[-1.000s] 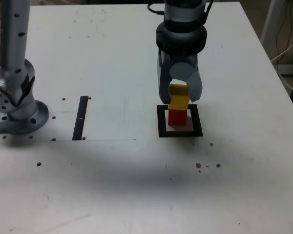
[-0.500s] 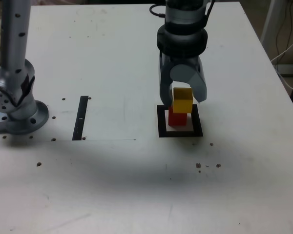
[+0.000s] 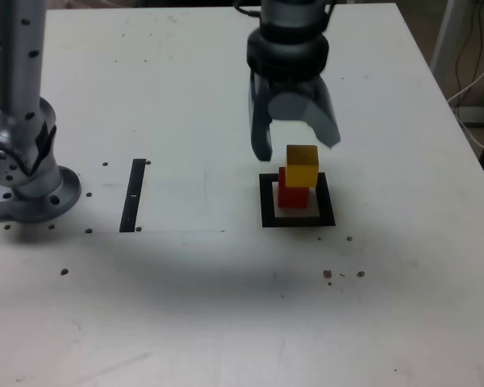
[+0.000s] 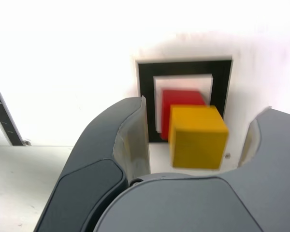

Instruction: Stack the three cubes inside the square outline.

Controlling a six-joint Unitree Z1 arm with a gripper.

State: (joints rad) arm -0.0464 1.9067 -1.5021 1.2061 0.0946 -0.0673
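A yellow cube rests on a red cube, shifted slightly towards the exterior view's right. Both stand inside the black square outline on its white centre. My gripper hangs just above and behind the stack, open, with nothing between its fingers. In the wrist view the yellow cube shows between the two spread grey fingers without touching either. The red cube and the square outline lie beyond it.
A narrow black strip lies on the white table at the exterior view's left of the outline. The arm's grey base stands at the far left. Small dark specks dot the table near the front.
The gripper opened and let go of the yellow cube, then lifted up and back. The yellow cube stayed on the red one.
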